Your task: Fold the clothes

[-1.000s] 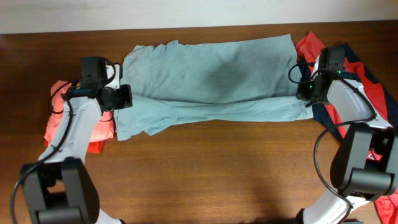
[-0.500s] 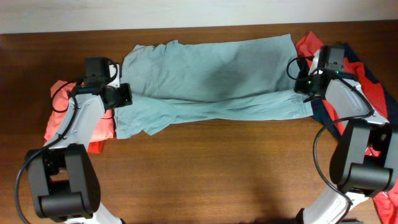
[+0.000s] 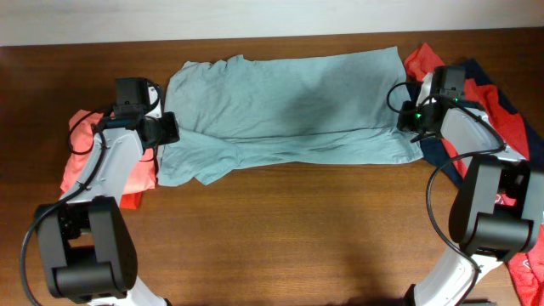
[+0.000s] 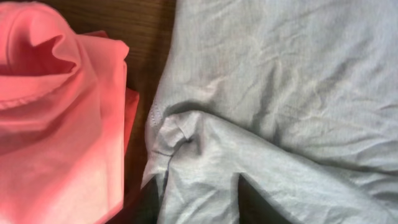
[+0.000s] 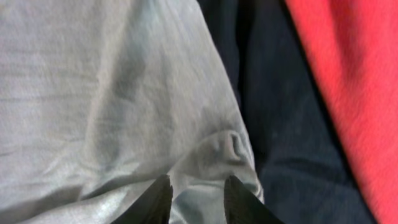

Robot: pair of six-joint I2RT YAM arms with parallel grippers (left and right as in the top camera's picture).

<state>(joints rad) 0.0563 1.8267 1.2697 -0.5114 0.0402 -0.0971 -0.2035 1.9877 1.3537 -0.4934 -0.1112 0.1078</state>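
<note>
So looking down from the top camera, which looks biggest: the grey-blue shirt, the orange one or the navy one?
1. grey-blue shirt: far the largest, spread across the table's middle.
2. coral-orange shirt: a bunched heap on the left.
3. navy shirt: only strips show.
Places two and three are unsure, since both are partly covered.

wooden table point(image 3: 280, 238), grey-blue t-shirt point(image 3: 289, 110), coral shirt point(image 3: 143, 180)

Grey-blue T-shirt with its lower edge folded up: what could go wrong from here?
1. The left gripper and right gripper stand open with the puckered edge of the grey-blue T-shirt between their fingers; lifting off could snag it and undo the fold.
2. Its right end lies against the navy garment; the next grab might catch both.
</note>
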